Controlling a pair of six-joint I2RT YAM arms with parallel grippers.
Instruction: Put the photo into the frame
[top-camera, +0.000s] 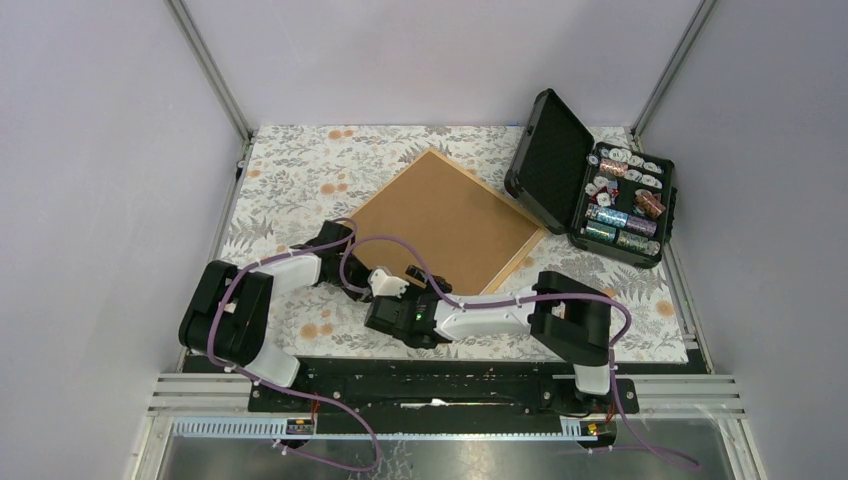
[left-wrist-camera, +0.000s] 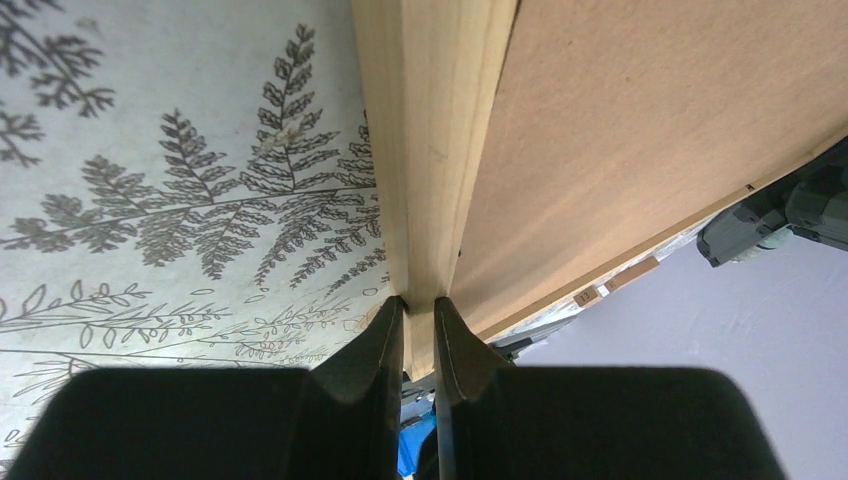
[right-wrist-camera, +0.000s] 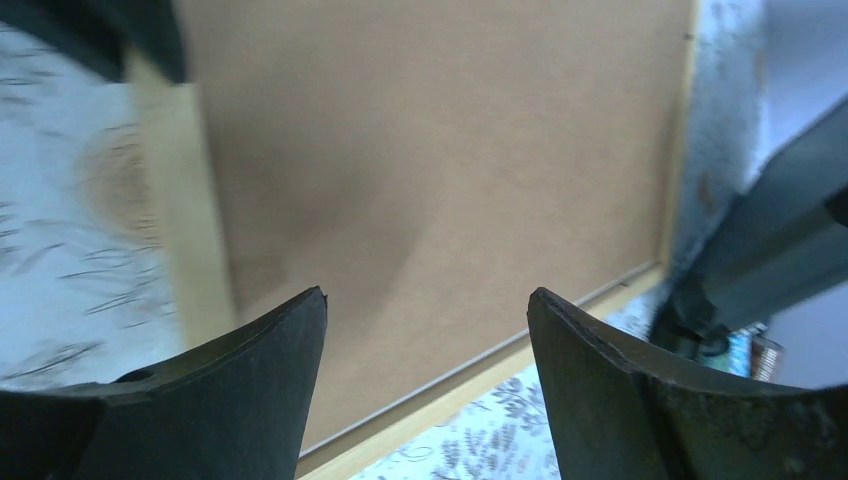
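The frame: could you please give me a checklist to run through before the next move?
1. Left gripper shut on the frame moulding: ok.
2. Right gripper open, nothing between its fingers: ok.
3. Right gripper over the backing board: ok.
4. Photo located: not ok, no view shows it.
5. Photo already inside the frame: cannot tell, the backing board covers the opening.
6. Black case apart from the frame: cannot tell, the frame's corner lies very close to it.
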